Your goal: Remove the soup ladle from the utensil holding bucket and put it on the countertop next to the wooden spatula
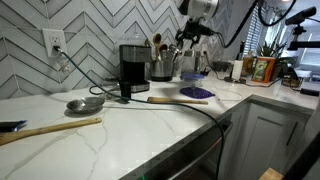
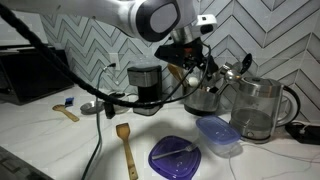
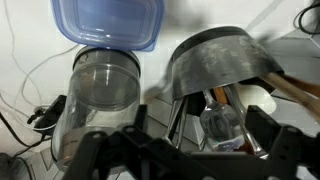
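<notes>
Wrist view: pincer [image 3: 185, 160] released, fingers [image 3: 100, 150] spread wide, hanging above the utensil bucket [image 3: 220, 65]. A glass kettle [image 3: 105, 90] stands at the bucket's 9 o'clock. In an exterior view the small pan [image 1: 85, 103] lies on the desk [image 1: 150, 135], at 9 o'clock from the coffee maker [image 1: 133, 68] and near a wooden spatula [image 1: 50, 128], at 12 o'clock from its tip (contact cannot be told).

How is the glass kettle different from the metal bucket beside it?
The glass kettle is see-through; the metal bucket is shiny grey. The bucket holds utensils sticking up; the kettle holds none. Both stand upright on the white countertop by the tiled wall.
</notes>
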`<action>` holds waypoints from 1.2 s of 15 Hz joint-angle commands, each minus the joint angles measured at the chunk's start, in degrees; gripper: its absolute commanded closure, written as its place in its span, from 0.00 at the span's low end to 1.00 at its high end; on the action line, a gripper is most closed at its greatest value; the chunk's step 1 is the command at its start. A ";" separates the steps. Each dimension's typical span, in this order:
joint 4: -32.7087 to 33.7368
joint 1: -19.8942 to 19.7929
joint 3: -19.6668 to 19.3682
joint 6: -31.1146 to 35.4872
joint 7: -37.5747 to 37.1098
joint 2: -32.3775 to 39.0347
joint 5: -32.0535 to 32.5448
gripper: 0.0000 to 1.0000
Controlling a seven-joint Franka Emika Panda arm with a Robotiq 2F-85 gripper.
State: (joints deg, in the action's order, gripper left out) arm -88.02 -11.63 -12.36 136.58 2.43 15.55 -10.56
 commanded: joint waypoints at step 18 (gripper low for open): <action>6.58 -2.29 2.95 5.98 0.62 7.30 -1.03 0.00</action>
State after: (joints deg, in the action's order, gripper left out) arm -84.59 -12.15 -11.24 139.93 2.28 19.27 -10.46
